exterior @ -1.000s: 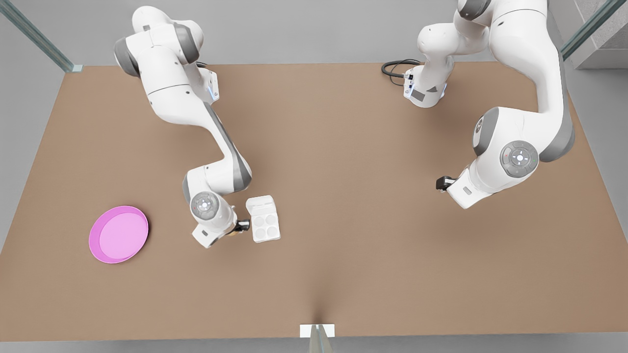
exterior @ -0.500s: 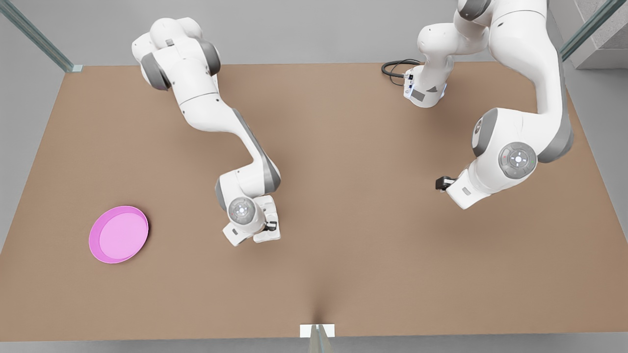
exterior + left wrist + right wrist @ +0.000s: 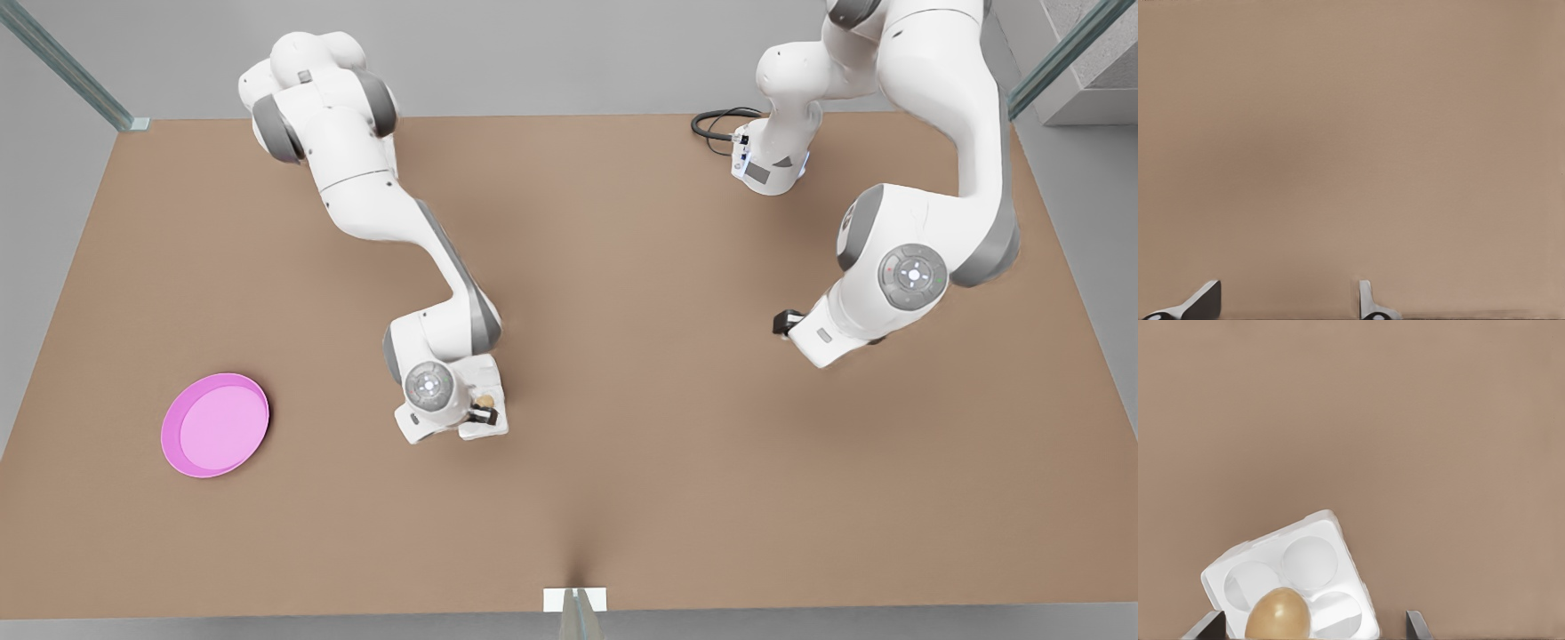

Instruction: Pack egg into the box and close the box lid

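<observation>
The white box [image 3: 1308,563] lies open on the table with its round cups up. The tan egg [image 3: 1278,613] rests at the cup nearest my right gripper [image 3: 1311,623]. That gripper hovers over it, open, its fingers well clear on both sides. In the front view the right gripper [image 3: 487,412] and its wrist cover most of the box [image 3: 484,432]. The egg [image 3: 485,402] peeks out beside the fingers, and part of the box lid [image 3: 495,366] shows flat behind. My left gripper [image 3: 782,322] waits open over bare table, nothing between its fingers [image 3: 1205,301].
A round pink plate [image 3: 215,425] sits near the front view's left edge. A black cable [image 3: 711,123] loops at the far side by the arm base. A small white bracket [image 3: 574,599] marks the near table edge. Brown tabletop [image 3: 622,462] lies between the arms.
The right arm swung toward the front view's right, from beside the box to over it. Its fingers now stand apart with the egg showing at the box. The left arm drifted slightly leftward.
</observation>
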